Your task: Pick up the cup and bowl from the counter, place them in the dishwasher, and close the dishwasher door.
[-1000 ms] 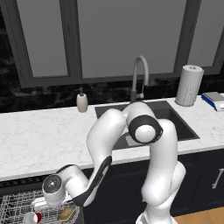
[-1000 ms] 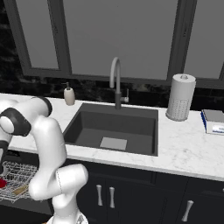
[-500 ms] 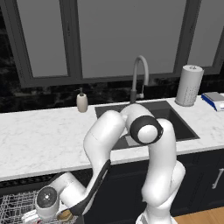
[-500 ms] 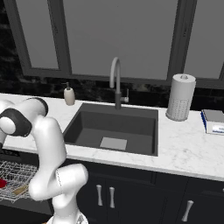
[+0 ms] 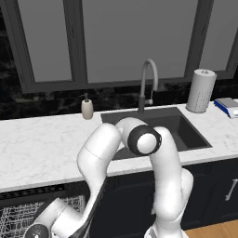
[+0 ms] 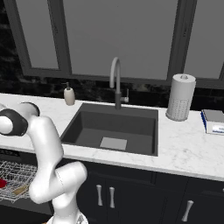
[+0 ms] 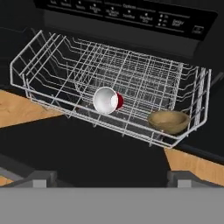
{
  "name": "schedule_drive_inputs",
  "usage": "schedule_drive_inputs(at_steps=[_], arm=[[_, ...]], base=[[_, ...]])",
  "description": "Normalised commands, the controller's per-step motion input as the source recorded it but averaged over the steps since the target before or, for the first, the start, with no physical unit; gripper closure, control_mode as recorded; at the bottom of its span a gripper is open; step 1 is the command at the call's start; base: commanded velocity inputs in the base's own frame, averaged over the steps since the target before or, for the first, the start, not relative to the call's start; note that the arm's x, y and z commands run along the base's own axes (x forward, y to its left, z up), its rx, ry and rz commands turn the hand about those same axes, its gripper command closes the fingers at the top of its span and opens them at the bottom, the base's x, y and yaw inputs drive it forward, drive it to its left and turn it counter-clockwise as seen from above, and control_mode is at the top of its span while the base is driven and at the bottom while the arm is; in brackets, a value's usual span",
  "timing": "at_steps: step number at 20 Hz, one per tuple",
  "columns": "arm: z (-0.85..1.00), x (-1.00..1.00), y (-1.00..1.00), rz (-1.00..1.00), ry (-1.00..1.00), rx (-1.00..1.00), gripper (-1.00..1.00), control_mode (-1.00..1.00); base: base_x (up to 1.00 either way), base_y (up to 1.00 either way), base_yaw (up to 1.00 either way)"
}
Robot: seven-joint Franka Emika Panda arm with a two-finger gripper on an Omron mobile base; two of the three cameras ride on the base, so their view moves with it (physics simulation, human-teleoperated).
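1. The cup [image 7: 108,100] lies on its side in the white wire rack [image 7: 52,57] of the dishwasher [image 7: 131,17], its white mouth turned toward the hand camera.
2. The bowl [image 7: 169,121] sits upright in the same rack, beside the cup and near the rack's front corner; the two are apart, not touching.
3. In the right base view a bit of the cup [image 6: 2,182] shows red at the picture's left edge, with the bowl [image 6: 19,190] just beside it as a tan sliver in the rack [image 6: 13,170].
4. The rack is pulled out over the lowered door [image 7: 87,153], which lies open as a dark flat panel below it.
5. The tool [image 7: 111,178] hangs above the door, well back from the rack; its two tips show far apart at the bottom of the hand view, with nothing between them.
6. The arm [image 5: 97,158] bends down in front of the bench [image 5: 37,148] toward the dishwasher [image 5: 28,218].
7. On the bench stand a soap bottle [image 5: 87,108], a paper towel roll [image 5: 201,91] and a blue-and-white box [image 5: 228,107]; the sink [image 5: 181,128] and its tap [image 5: 148,83] lie between the bottle and the roll.
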Motion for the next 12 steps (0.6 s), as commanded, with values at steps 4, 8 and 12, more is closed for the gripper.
schedule_drive_inputs(at_steps=[4,8,12], arm=[[0.0,-0.71,0.51,0.0,-0.23,0.0,-1.0,-1.0],[-0.11,-0.65,0.37,0.0,-0.27,-0.04,-1.0,-1.0],[-0.44,-0.34,0.18,0.0,-0.34,-0.02,-1.0,-1.0]], base=[[0.0,0.0,0.0],[0.0,0.0,0.0],[0.0,0.0,0.0]])
